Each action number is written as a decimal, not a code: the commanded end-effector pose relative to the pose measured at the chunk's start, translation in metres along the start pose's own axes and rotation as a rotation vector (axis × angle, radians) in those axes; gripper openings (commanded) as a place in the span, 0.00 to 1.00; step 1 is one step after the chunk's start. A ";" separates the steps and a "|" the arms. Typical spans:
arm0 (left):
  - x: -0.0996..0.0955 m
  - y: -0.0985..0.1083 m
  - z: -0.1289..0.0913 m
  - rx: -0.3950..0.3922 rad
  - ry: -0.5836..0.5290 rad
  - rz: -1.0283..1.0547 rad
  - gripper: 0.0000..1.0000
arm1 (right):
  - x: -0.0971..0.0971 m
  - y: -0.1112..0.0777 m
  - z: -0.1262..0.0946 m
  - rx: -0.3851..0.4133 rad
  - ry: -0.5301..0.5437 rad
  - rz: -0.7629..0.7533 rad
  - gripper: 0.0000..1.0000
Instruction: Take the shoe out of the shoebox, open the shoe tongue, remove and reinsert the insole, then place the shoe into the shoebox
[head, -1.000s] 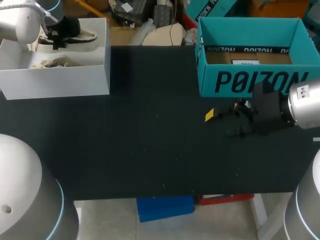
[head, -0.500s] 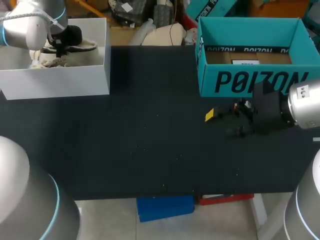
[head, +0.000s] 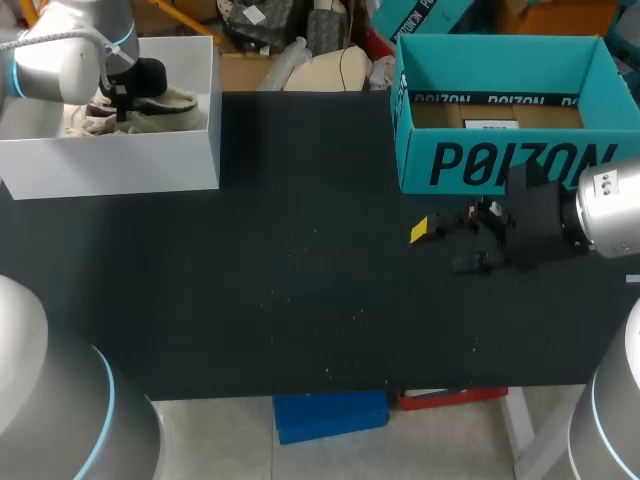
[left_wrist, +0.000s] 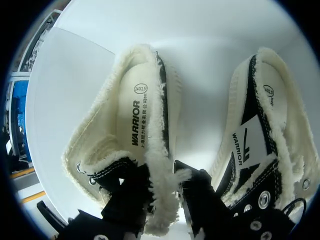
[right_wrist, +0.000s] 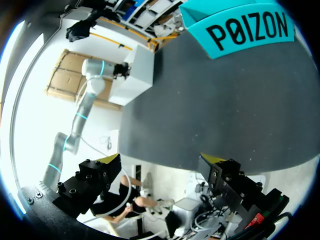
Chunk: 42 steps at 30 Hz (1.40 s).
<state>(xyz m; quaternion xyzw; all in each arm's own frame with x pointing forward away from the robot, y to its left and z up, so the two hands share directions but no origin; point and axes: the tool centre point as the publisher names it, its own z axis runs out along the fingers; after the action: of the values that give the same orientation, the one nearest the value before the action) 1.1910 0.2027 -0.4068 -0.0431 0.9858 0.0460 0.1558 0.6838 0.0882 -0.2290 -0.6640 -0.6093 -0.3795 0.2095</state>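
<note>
Two cream fleece-lined shoes with black trim lie in the white shoebox (head: 110, 160) at the back left. My left gripper (head: 120, 100) reaches down into that box. In the left wrist view its black fingers (left_wrist: 127, 197) stand on both sides of the fleecy collar of one shoe (left_wrist: 135, 120), and the gripper (left_wrist: 162, 200) is opening to let go of that collar. The second shoe (left_wrist: 260, 125) lies beside it. My right gripper (head: 470, 240) hovers well above the table in front of the teal box, open and holding nothing (right_wrist: 160, 165).
An open teal shoebox (head: 500, 150) stands at the back right, holding only cardboard and a white label. The black table top (head: 300, 280) stretches between the two boxes. The white box wall (left_wrist: 200, 40) surrounds the shoes closely.
My left arm has lowered the held shoe from above the white box down into it, beside the other shoe. The right arm has not moved.
</note>
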 end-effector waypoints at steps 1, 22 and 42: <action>-0.002 0.001 -0.013 0.002 0.016 0.008 0.98 | 0.001 0.000 0.001 0.000 -0.002 0.001 1.00; 0.019 -0.008 -0.193 0.047 0.184 -0.092 1.00 | 0.001 0.000 0.001 0.000 -0.002 0.001 1.00; 0.114 -0.047 -0.287 0.083 0.387 -0.807 1.00 | 0.001 0.000 0.001 0.000 -0.002 0.001 1.00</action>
<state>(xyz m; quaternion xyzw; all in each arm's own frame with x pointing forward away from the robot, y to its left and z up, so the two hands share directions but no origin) 1.0302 0.1274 -0.1709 -0.3600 0.9311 -0.0494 -0.0318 0.6838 0.0882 -0.2290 -0.6640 -0.6093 -0.3795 0.2095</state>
